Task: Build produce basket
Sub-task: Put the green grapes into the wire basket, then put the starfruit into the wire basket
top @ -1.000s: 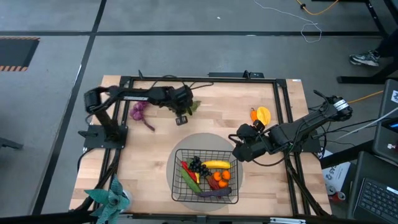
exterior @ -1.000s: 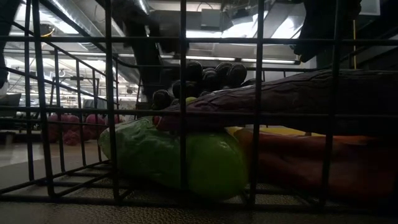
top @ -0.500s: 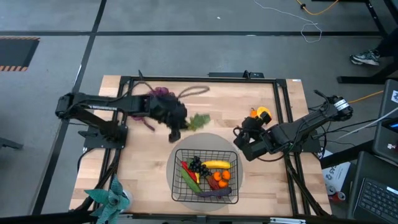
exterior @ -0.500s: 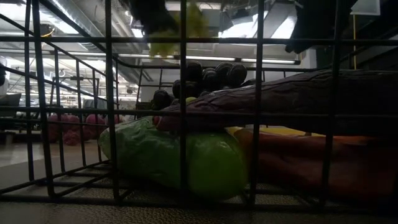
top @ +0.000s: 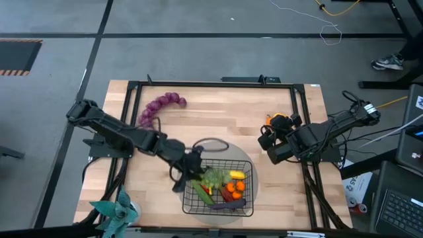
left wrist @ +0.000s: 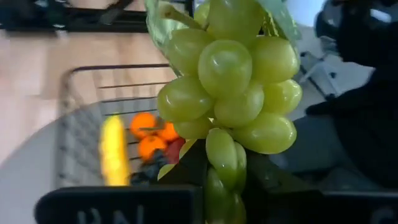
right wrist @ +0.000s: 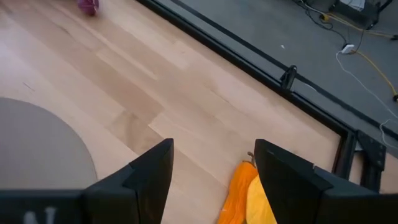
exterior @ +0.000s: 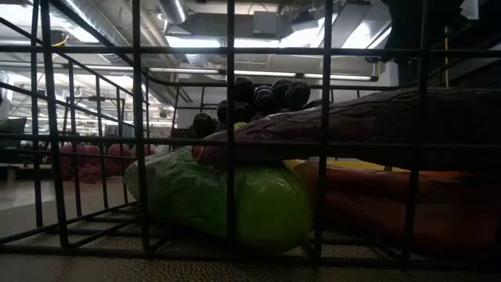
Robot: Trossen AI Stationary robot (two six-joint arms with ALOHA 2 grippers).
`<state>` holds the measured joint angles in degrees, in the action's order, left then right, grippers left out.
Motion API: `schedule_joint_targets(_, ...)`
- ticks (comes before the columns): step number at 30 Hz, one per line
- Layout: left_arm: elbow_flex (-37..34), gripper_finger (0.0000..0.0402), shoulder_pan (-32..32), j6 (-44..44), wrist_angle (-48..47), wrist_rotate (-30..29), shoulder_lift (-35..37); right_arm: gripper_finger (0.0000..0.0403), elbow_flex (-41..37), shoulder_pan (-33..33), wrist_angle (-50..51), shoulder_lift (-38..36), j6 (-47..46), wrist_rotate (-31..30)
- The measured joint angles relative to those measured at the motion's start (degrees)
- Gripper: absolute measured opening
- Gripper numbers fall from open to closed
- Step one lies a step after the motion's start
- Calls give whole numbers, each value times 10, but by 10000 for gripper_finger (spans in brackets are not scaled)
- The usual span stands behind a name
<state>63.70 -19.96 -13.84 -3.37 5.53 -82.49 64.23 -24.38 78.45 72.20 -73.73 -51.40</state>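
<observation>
The black wire basket (top: 187,198) stands on the round grey mat (top: 248,158) and holds a banana (top: 236,175), tangerines (top: 231,190), a cucumber (exterior: 227,200), an eggplant (exterior: 352,117) and dark grapes (exterior: 258,98). My left gripper (top: 195,166) is shut on a green grape bunch (top: 213,177) over the basket's far left part. A string of purple onions lies on the table at the far left. My right gripper (top: 268,134) is open by the orange pepper (top: 277,121), which shows between its fingers (right wrist: 286,174) in the right wrist view. My left gripper pinches the green grape bunch by its narrow end (left wrist: 221,180) between its two fingers, which are mostly hidden by the grapes. The bunch (left wrist: 230,93) sticks out ahead of the fingers. It is lifted clear above the basket (left wrist: 81,124).
The table has a black frame along its edges (top: 211,84). A teal leafy plant (top: 115,208) stands at the near left corner. Bare wood (top: 225,112) lies between the purple onions and the pepper. A person's shoe (top: 386,61) shows on the floor at the far right.
My left gripper has carried the green grape bunch from the far left part of the table toward the near edge, to above the basket. My right gripper has moved a little toward the far edge, closer to the orange pepper.
</observation>
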Motion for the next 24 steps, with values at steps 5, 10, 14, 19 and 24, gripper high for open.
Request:
schedule_joint_targets(5,0,94,-26,-23,42,-1,-20,226,0,0,-17,0,0,4)
schedule_joint_targets(10,0,149,-27,-41,44,-20,-20,226,0,0,-24,0,2,10)
schedule_joint_targets(14,0,167,-24,-53,44,-20,-15,226,0,0,-24,0,2,20)
schedule_joint_targets(19,0,168,-14,-137,30,48,-10,226,0,0,-24,0,2,21)
schedule_joint_targets(24,0,170,-4,-157,18,42,-11,226,0,0,-24,0,3,21)
